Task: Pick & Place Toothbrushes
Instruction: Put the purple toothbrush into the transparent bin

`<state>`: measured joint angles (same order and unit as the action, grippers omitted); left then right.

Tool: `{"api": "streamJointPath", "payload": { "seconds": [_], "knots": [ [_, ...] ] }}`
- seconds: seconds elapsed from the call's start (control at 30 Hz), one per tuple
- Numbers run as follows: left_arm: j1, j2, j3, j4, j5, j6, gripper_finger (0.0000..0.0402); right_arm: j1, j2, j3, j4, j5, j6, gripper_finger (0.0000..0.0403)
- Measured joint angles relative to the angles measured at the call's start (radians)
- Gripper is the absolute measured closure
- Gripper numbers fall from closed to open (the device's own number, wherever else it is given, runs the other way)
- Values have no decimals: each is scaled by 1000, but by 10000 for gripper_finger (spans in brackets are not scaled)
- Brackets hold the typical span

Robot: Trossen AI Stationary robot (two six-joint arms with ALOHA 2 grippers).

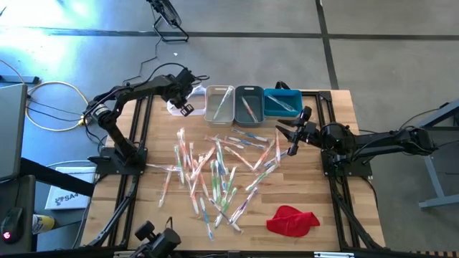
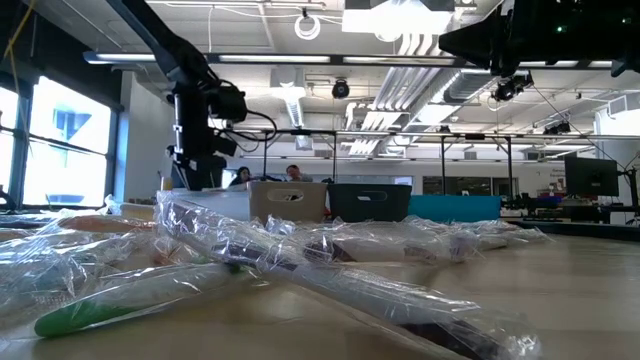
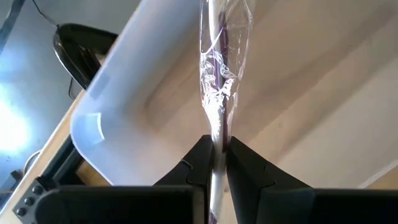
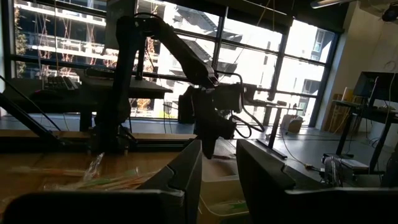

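No text, label, brand or number could be read with certainty; a grey box [image 1: 66,198] on the floor beside the table bore lettering that could be only partly made out.

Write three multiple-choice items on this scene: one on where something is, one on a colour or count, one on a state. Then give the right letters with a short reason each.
1. Where is the left end effector?
A. over the white bin at the row's left end
B. over the red cloth
C. over the blue bin

2. What colour is the cloth near the table's front right?
A. green
B. red
C. white

3. What is the state of the left end effector?
A. wide open and empty
B. shut on a wrapped toothbrush
C. shut on the cloth

Answers:
1. A: the high view shows it above the white bin, left of the beige bin.
2. B: the crumpled cloth is plainly red.
3. B: the left wrist view shows its fingers pinched on a wrapped toothbrush hanging over the white bin.
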<state>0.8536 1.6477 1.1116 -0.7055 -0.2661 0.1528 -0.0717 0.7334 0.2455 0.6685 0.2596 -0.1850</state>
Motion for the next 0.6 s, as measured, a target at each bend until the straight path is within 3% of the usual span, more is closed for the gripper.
{"api": "streamJointPath", "payload": {
  "seconds": [0.6],
  "knots": [
    [-3,0,-3,8,3,-3,370,0,0,0,0,0,0,310]
  ]
}}
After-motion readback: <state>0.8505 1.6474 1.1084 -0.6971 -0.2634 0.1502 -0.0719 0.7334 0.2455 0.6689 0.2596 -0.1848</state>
